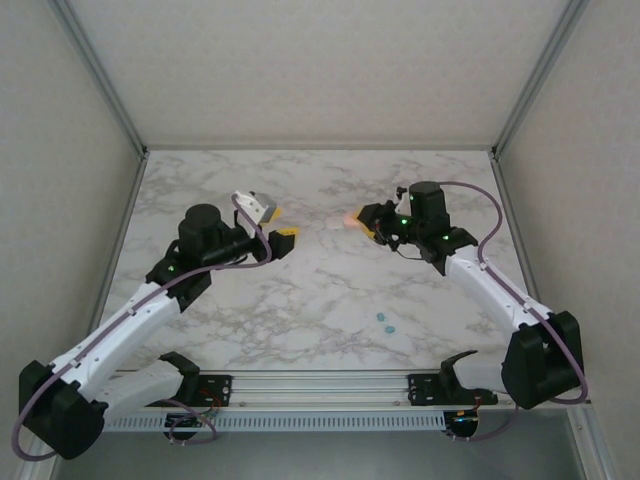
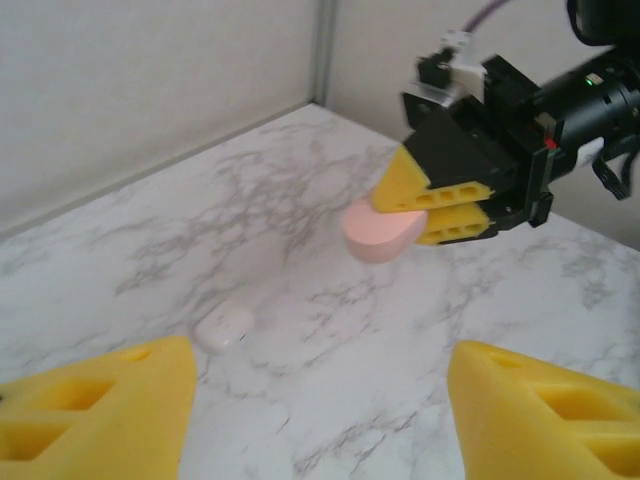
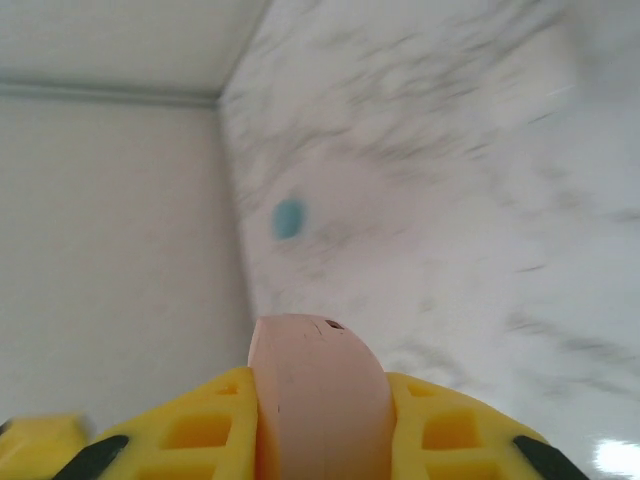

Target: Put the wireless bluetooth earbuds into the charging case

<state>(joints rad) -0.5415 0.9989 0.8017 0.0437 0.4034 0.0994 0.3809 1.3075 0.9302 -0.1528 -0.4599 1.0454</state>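
1. The right gripper (image 1: pixel 365 222) has its yellow fingers clamped on the pink case (image 2: pixel 375 235). It holds the case clear of the marble table (image 1: pixel 300 290), with the rounded end sticking out past the tips.
2. The left gripper (image 1: pixel 282 222) faces the pink case from its left, near but apart. Its jaws stand well spread with nothing between them.
3. Two teal earbuds (image 1: pixel 385 320) lie side by side on the table. They are well apart from the pink case, nearer the arm bases and slightly to its right.
4. A small white piece (image 2: pixel 225 327) rests on the table below the pink case, on the left gripper's side. It is too blurred to say whether it is an earbud or a case.
5. Handling, as a judgement: the earbuds look light, hard and smooth, so they could easily squirt out of the pads or skate across the marble.
6. The best hold is probably across the broadest part of an earbud's body, using the fingertips alone, set low against the table and closed gently.
7. The case's shell is just as slick. A grip across its flat faces, as it is held now, looks the most secure.
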